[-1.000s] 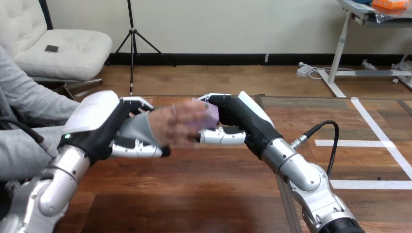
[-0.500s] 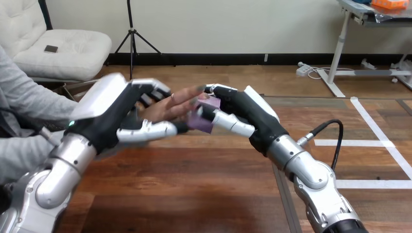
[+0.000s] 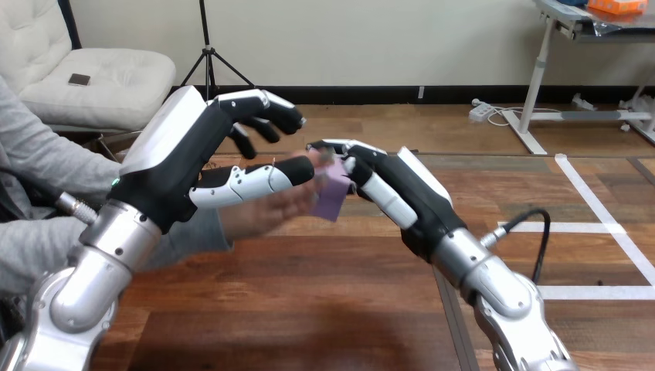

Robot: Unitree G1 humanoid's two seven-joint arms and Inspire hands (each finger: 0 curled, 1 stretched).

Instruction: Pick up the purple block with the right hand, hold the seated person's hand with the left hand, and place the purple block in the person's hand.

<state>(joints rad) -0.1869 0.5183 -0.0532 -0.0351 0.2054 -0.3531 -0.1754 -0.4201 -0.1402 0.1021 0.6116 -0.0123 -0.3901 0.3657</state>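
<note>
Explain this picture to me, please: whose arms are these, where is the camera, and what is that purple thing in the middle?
The camera sits on a humanoid robot's head and looks down across a wooden table. That means the two silver arms coming up from the bottom are the robot's own. Its left hand is open, with the fingers spread upward and the thumb lying over the person's hand, which reaches in from the left. Its right hand is letting go of a purple block at its fingertips, right against the person's fingers. It is hard to tell whether the person already grips the block.
</note>
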